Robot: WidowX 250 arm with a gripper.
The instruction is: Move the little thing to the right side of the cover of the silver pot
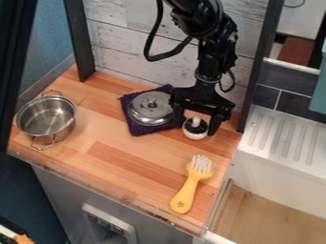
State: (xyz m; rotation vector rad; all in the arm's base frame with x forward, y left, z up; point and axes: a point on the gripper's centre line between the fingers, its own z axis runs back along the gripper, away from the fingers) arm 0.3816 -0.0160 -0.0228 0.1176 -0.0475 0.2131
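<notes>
Where the end effector [197, 128] hangs, the little thing [195, 135] stands knob [196, 122] upward.

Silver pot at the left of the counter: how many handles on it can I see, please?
2. The far handle is at the pot's back rim; the near handle is at its front side.

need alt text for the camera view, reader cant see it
A black robot hand hangs with its fingers either side of a small white-and-black thing on a wooden counter, just right of a silver lid on a dark cloth. An open silver pot stands at the left, and a yellow brush lies in front.
</notes>
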